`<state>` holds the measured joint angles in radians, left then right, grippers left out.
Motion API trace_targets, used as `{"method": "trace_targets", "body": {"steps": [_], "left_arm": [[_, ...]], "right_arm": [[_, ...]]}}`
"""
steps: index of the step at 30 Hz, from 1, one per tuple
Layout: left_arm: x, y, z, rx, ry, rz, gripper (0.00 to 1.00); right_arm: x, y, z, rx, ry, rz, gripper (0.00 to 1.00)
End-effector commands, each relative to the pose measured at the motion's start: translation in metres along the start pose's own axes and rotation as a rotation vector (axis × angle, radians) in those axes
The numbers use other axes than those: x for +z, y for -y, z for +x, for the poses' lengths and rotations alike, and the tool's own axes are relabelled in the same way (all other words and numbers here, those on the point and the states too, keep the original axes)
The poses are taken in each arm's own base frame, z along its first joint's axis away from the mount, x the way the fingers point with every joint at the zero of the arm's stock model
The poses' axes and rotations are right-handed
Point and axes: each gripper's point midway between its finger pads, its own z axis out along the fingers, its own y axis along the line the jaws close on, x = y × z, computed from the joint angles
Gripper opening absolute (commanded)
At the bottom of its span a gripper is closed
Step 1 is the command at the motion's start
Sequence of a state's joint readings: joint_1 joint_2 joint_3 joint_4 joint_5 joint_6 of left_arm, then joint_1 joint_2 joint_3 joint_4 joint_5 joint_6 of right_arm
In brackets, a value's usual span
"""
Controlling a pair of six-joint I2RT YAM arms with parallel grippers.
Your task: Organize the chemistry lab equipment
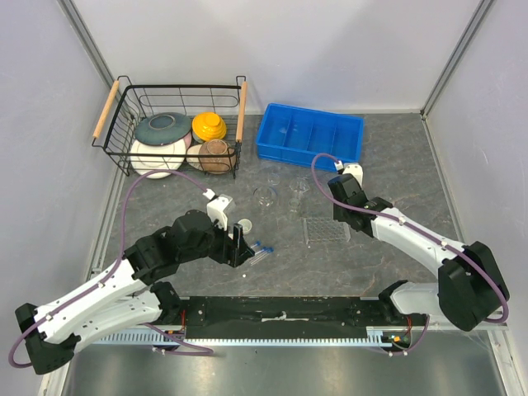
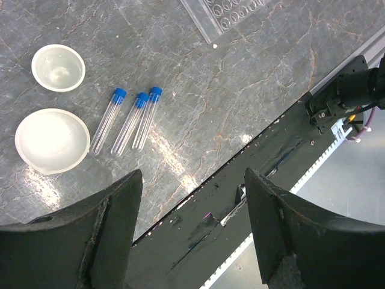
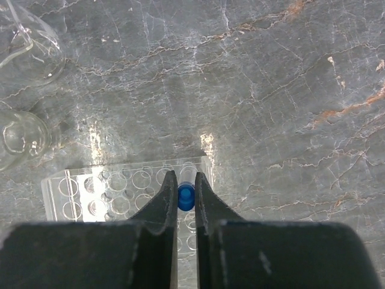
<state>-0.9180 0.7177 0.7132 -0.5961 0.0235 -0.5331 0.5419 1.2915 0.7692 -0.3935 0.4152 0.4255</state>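
Low in the left wrist view, the left gripper [image 2: 192, 180] stands wide open, holding nothing. Just beyond it, left of centre, three tubes [image 2: 129, 123] lie side by side on the table [image 2: 252, 90], beside two white cups [image 2: 51, 139]. The tubes look light, thin, slick and brittle, and apt to roll. A gentle pinch across the body just below the cap seems best. Farther off, the right gripper [image 3: 185, 180] is closed on a blue-capped tube [image 3: 186, 197] over the rack [image 3: 108, 192].

The left arm [image 1: 99, 293] and right arm [image 1: 417, 239] share white link shells, bulky black joint housings and a thin purple cable [image 1: 123, 219] each, while the left tool [image 2: 192, 180] and right tool [image 3: 184, 180] have dark, matte, wedge-shaped fingers [image 2: 102, 235].
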Motion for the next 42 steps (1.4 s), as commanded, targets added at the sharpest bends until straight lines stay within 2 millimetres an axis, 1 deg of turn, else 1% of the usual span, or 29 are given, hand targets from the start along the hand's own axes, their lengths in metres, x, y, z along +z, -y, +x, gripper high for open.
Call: {"method": "trace_targets", "body": {"steps": [1,2,3,5,6,8,10,11,13,14,15,18,19,20,21,22,23,25,28,29,33,36,37,38,42], "left_arm": [[0.000,0.002,-0.003,-0.022,0.022,0.001,0.75],[0.000,0.002,-0.003,-0.022,0.021,-0.001,0.75],[0.000,0.002,-0.003,-0.022,0.021,0.000,0.75],[0.000,0.002,-0.002,-0.023,0.018,-0.002,0.75],[0.000,0.001,-0.002,-0.023,0.014,-0.004,0.75],[-0.001,0.003,-0.003,-0.022,0.015,0.000,0.75],[0.000,0.002,-0.002,-0.022,0.010,-0.005,0.75],[0.001,-0.002,-0.004,-0.022,0.018,-0.027,0.75],[0.005,-0.006,-0.001,-0.025,0.004,-0.052,0.75],[0.007,-0.007,0.000,-0.027,-0.004,-0.059,0.75],[0.009,-0.008,0.001,-0.030,-0.012,-0.069,0.75],[0.023,-0.016,0.009,-0.038,-0.058,-0.127,0.75],[0.029,-0.018,0.014,-0.033,-0.084,-0.145,0.75],[0.033,-0.019,0.016,-0.031,-0.094,-0.158,0.74],[0.038,-0.020,0.016,-0.031,-0.094,-0.176,0.73],[0.041,-0.019,0.018,-0.026,-0.104,-0.182,0.73],[0.048,-0.022,0.023,-0.021,-0.129,-0.202,0.71],[0.057,-0.022,0.023,-0.013,-0.130,-0.215,0.68],[0.069,-0.026,0.026,0.005,-0.152,-0.245,0.65],[0.071,-0.025,0.025,0.009,-0.151,-0.248,0.63],[0.083,-0.027,0.031,0.028,-0.177,-0.258,0.58],[0.088,-0.026,0.031,0.039,-0.180,-0.257,0.56],[0.091,-0.026,0.034,0.043,-0.190,-0.257,0.55],[0.093,-0.025,0.033,0.043,-0.186,-0.253,0.52],[0.099,-0.023,0.038,0.042,-0.204,-0.240,0.50]], "right_arm": [[-0.004,-0.006,-0.010,0.031,0.016,-0.022,0.18],[-0.006,-0.004,-0.009,0.031,0.015,-0.018,0.23],[-0.008,-0.003,-0.012,0.032,0.022,-0.013,0.32],[-0.012,0.000,-0.015,0.033,0.030,-0.006,0.39],[-0.015,-0.001,-0.019,0.036,0.038,-0.006,0.44],[-0.022,0.002,-0.026,0.043,0.053,-0.005,0.48],[-0.034,0.001,-0.041,0.059,0.090,-0.019,0.52],[-0.039,0.003,-0.043,0.059,0.094,-0.017,0.53],[-0.054,0.002,-0.060,0.072,0.136,-0.039,0.54],[-0.059,0.002,-0.062,0.068,0.141,-0.047,0.55],[-0.067,-0.002,-0.069,0.072,0.156,-0.071,0.55],[-0.088,-0.015,-0.077,0.050,0.182,-0.138,0.56],[-0.097,-0.025,-0.076,0.026,0.189,-0.170,0.56],[-0.101,-0.030,-0.074,0.006,0.185,-0.184,0.56],[-0.107,-0.036,-0.076,-0.002,0.194,-0.199,0.56],[-0.113,-0.046,-0.073,-0.030,0.194,-0.228,0.56],[-0.117,-0.051,-0.073,-0.041,0.197,-0.243,0.56],[-0.122,-0.060,-0.068,-0.064,0.193,-0.276,0.56],[-0.124,-0.065,-0.062,-0.087,0.187,-0.303,0.56],[-0.123,-0.065,-0.059,-0.094,0.183,-0.305,0.56],[-0.121,-0.067,-0.050,-0.112,0.172,-0.321,0.56],[-0.120,-0.066,-0.047,-0.114,0.174,-0.327,0.56],[-0.121,-0.065,-0.047,-0.114,0.176,-0.330,0.56],[-0.120,-0.066,-0.046,-0.116,0.175,-0.332,0.56],[-0.121,-0.065,-0.045,-0.119,0.176,-0.334,0.55]]}}
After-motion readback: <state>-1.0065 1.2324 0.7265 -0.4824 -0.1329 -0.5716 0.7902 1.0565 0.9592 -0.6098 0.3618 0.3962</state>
